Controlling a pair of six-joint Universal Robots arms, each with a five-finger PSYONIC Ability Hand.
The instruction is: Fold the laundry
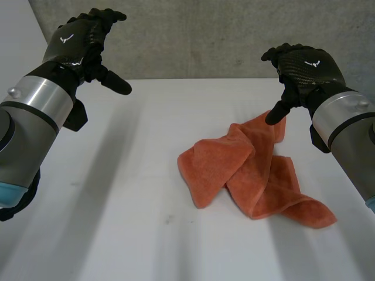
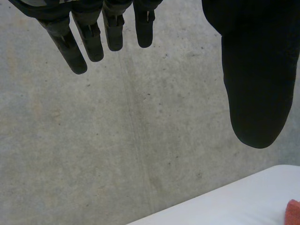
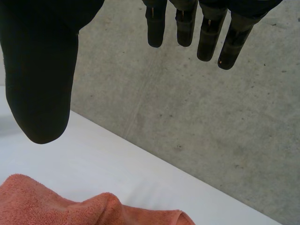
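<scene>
Lying crumpled on the white tabletop [image 1: 117,222], nearer its right edge than its left, the orange terry-cloth towel [image 1: 258,170] is not folded in any orderly way. It is bunched into loose overlapping lobes, with one rounded part turned toward the tabletop's middle and a long tail trailing toward the near right corner. No edges are matched and no crease is laid flat, so I judge the task to be at its very start. The towel has to be spread out, its corners found, and the folds made.

The right hand [image 1: 304,67] hovers above the towel's far end, fingers straight and thumb spread wide, holding nothing. The right wrist view shows the cloth below the thumb with bare tabletop between, so it looks apart from the cloth. The left hand [image 1: 82,38] is raised over the far left corner of the tabletop, well apart from the towel, its fingers likewise extended and its thumb held away from them, empty. Behind the far edge stands a grey concrete wall [image 1: 193,35].
</scene>
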